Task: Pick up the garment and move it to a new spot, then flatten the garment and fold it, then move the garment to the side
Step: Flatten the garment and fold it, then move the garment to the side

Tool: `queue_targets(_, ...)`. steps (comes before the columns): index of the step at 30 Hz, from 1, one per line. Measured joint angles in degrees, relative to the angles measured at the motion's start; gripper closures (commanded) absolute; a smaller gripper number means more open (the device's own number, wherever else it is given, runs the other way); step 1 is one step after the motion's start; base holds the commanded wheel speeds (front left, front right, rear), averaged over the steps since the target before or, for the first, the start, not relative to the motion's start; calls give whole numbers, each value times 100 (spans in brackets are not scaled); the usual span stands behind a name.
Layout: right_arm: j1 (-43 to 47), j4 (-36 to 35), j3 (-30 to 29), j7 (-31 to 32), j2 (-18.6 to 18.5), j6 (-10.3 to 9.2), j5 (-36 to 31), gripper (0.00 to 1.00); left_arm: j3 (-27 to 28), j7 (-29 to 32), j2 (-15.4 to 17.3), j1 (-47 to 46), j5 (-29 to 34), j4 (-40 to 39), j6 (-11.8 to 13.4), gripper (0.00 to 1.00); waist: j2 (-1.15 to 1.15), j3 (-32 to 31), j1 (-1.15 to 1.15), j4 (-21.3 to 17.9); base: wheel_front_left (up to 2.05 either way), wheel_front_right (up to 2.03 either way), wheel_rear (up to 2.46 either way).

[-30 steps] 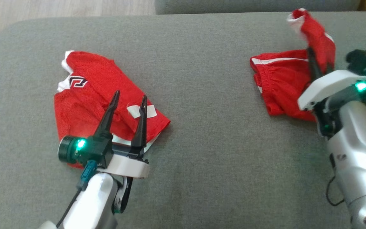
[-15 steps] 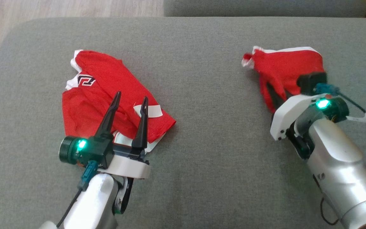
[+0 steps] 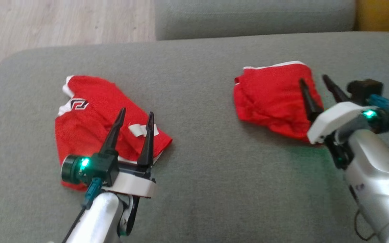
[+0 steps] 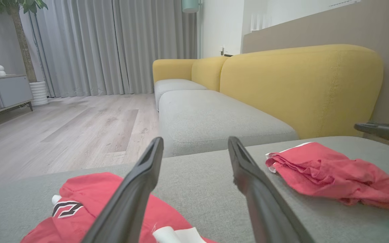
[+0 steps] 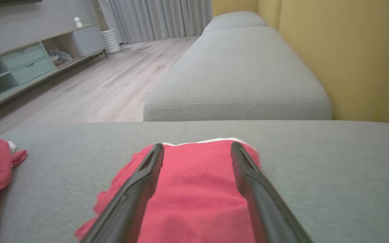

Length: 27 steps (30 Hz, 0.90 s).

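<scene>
A red garment [image 3: 272, 94] with a white trim lies bunched on the grey cushion [image 3: 201, 141], right of centre; the left wrist view shows this garment [image 4: 329, 175] at the right, and the right wrist view has the garment [image 5: 194, 192] between the fingers. My right gripper [image 3: 312, 81] hovers open over its right edge, holding nothing. A second red jersey [image 3: 93, 118] with a black-and-white logo and white patches lies crumpled at the left. My left gripper [image 3: 135, 113] stands open above that jersey's near edge, fingers empty.
The wooden floor [image 3: 62, 20] lies beyond the cushion's rounded far-left edge. A second grey seat cushion [image 4: 214, 121] and a yellow sofa back [image 4: 299, 84] stand beyond. A low cabinet [image 5: 22, 67] lines the far wall.
My right gripper has let go of the red garment, which was lifted and now lies on the cushion further left. The head camera has shifted. The left gripper is moving slowly.
</scene>
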Motion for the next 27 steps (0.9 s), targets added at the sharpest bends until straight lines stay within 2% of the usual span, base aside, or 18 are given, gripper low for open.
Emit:
queue_targets(4, 185, -42, -267, -196, -133, 0, -64, 0, -3, 0, 2, 68, -23, -4, 13, 0, 0, -137, 0, -143, 0, 0, 0)
queue_targets(11, 856, -549, -1252, -397, -160, 0, -811, 0, 19, -1, 2, 328, -86, -11, 65, 0, 0, -407, 0, -459, 0, 0, 0)
queue_targets(13, 1154, -871, -1630, -420, -36, 0, -1112, 0, 33, -1, 3, 420, -89, 0, 96, 0, 0, -465, 0, -535, 0, 0, 0)
queue_targets(14, 1542, -1341, -1998, -425, 179, 0, -1426, 0, 89, -1, 0, 532, -90, -7, 119, 0, 0, -508, -1, -599, 0, 0, 0)
queue_targets(16, 1977, -1808, -2294, -430, 444, 0, -1762, 0, 170, -1, -3, 647, -90, -33, 149, 0, 0, -521, -1, -637, 0, 0, 0)
queue_targets(17, 2407, -2134, -2513, -432, 713, 0, -2036, 0, 236, -1, -14, 755, -65, -85, 202, 0, 0, -509, -1, -645, 0, 0, 0)
queue_targets(19, 2746, -2373, -2664, -432, 915, 0, -2172, 0, 314, -1, -47, 851, 0, -157, 219, 0, 0, -485, 0, -651, 0, 0, 0)
queue_targets(27, 2949, -3227, -2888, -133, 1053, 0, -2423, 0, 432, -1, -197, 901, 223, -248, 87, 0, 0, -314, 0, -588, 0, 0, 0)
